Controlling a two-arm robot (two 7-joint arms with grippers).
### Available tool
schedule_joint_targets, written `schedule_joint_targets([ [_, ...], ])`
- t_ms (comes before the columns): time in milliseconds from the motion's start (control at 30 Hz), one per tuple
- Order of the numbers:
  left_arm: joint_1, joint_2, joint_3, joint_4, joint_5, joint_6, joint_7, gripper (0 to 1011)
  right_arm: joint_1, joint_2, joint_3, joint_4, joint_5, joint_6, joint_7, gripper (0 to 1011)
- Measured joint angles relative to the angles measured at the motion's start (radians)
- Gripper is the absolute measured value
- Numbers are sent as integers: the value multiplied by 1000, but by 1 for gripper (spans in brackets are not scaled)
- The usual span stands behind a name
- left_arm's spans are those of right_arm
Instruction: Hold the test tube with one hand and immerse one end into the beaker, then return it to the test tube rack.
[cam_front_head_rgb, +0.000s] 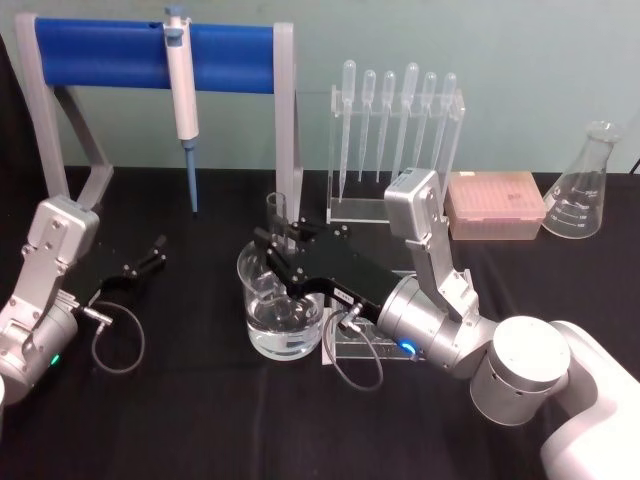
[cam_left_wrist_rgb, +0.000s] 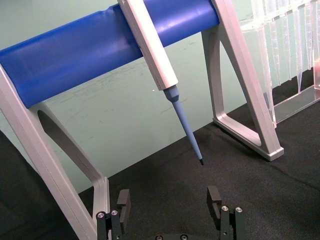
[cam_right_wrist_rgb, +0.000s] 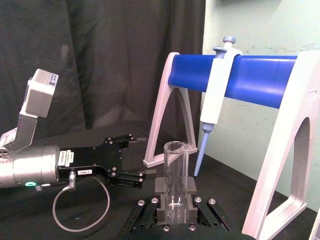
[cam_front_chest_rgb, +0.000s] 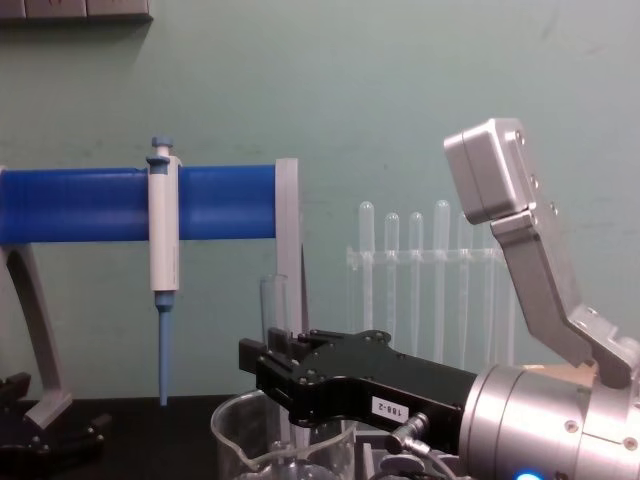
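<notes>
At the left of the black worktop the left hand is parked with its jaws spread apart, near the foot of the blue-barred stand where a micropipette hangs. In the middle stands the beaker, holding clear liquid. The test tube is upright over it, its lower part passing below the rim. The right hand, reaching in from the right, is clamped on the tube.
</notes>
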Motion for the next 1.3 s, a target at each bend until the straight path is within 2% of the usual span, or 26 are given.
schedule_joint_targets([
  [1300, 0, 0, 0, 0, 0, 0, 0, 1000, 0, 0, 0, 0, 0, 0, 0, 225],
])
